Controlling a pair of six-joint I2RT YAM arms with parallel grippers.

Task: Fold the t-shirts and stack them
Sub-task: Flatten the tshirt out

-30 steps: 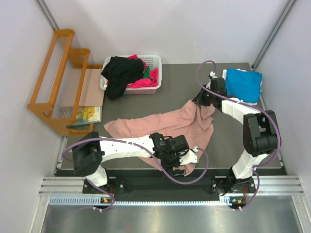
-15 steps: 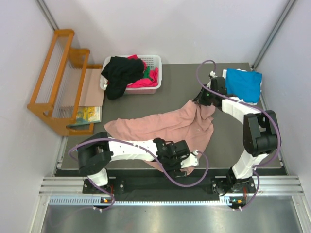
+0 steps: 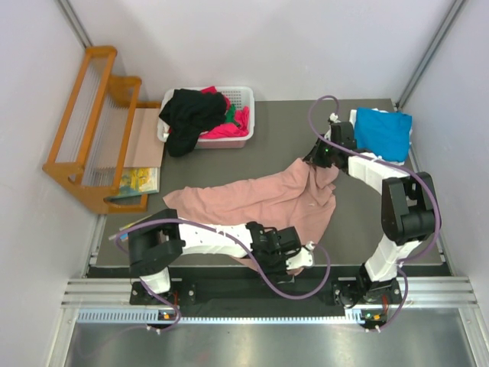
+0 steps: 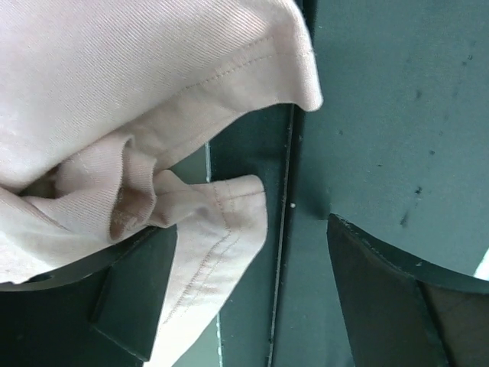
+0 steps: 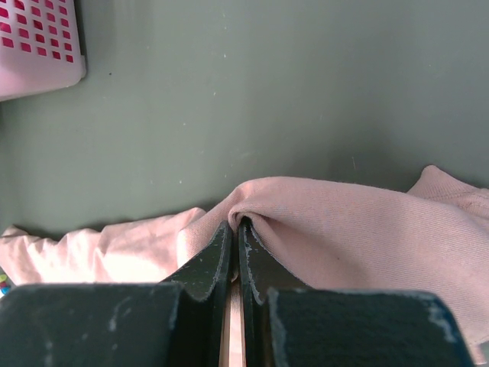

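A salmon-pink t-shirt [image 3: 260,200] lies spread and rumpled across the middle of the table. My right gripper [image 3: 316,157] is shut on a raised fold at its far right corner [image 5: 321,222], the fingers [image 5: 210,260] pressed together on the cloth. My left gripper [image 3: 294,256] hovers at the table's near edge over the shirt's near hem [image 4: 221,229]. Its jaws stand wide open, and the hem's corner lies between them. A folded bright blue t-shirt [image 3: 382,131] rests at the back right. Black [image 3: 187,115], magenta [image 3: 229,128] and green shirts fill the basket.
The white slatted basket [image 3: 246,98] stands at the back left of the table; its corner [image 5: 38,46] shows in the right wrist view. A wooden rack [image 3: 92,122], a cardboard sheet [image 3: 145,138] and a colourful booklet [image 3: 137,180] sit off the table's left side.
My left arm has drawn back toward the near edge of the table over the shirt's near hem, and its jaws have narrowed a little. The right gripper has kept its hold and place.
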